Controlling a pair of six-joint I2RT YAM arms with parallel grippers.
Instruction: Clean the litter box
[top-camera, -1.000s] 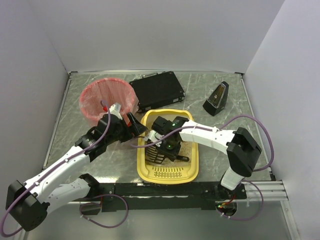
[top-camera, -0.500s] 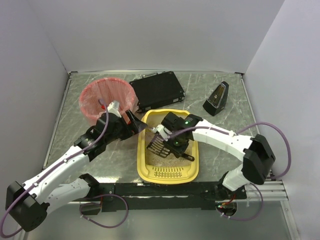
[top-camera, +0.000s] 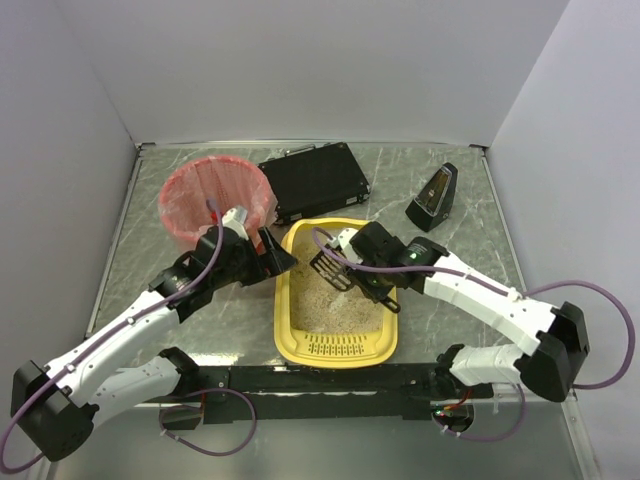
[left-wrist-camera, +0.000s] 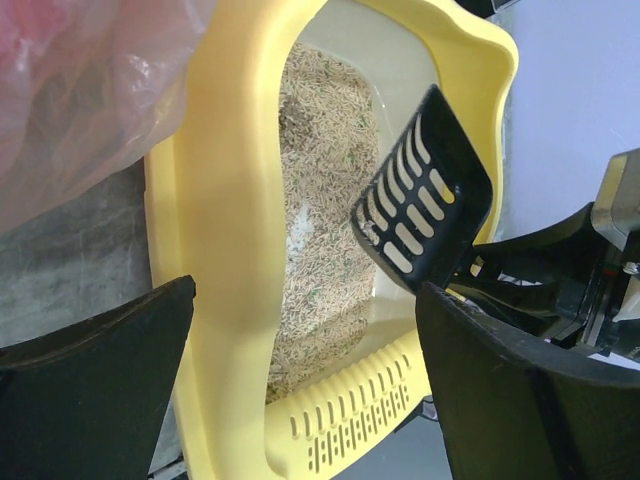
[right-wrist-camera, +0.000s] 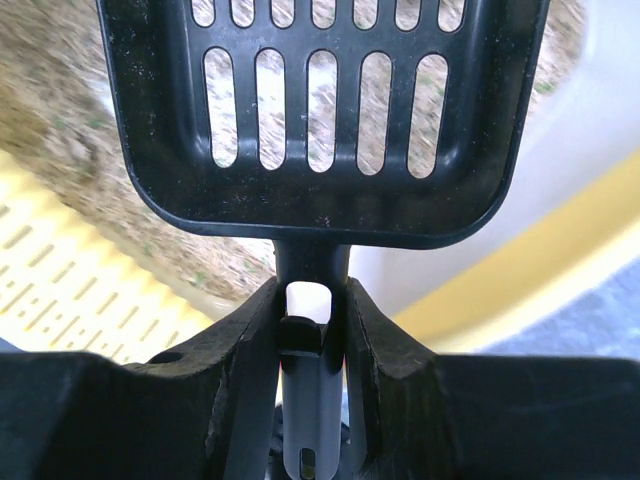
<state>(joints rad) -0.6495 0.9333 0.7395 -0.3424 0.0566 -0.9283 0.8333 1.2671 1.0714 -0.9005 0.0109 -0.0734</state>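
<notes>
Litter box (top-camera: 282, 300) sits on the desk (top-camera: 480, 220), near-centre, just ahead of the arm bases. Its slotted end faces the bases and the plain end points at the back wall. Beige litter (left-wrist-camera: 320, 200) covers most of the floor, with a bare pale patch at mid-box in the left wrist view.

Right tool (right-wrist-camera: 312, 330): nearly closed, fingers pinched on the handle of a black slotted scoop (left-wrist-camera: 425, 195). The grip is right behind the scoop head, with the handle running back between the fingers. The scoop head is lifted clear of the litter, over the far half of the box and angled toward the far-left corner. There are specks of litter on it; I can't tell if there is any clump.

Left tool (top-camera: 272, 252): spread wide, gripping nothing. It hangs just outside the box's far-left rim, between the box and the pink-lined bin (top-camera: 180, 215), and its camera looks along the box's left wall.

The bin stands behind-left of the box, with its liner close to the yellow rim. Can't tell if they touch.

A flat black case (top-camera: 315, 180) lies behind the box, beside the bin. A black wedge-shaped item (top-camera: 433, 198) stands further right, apart from the rest.
</notes>
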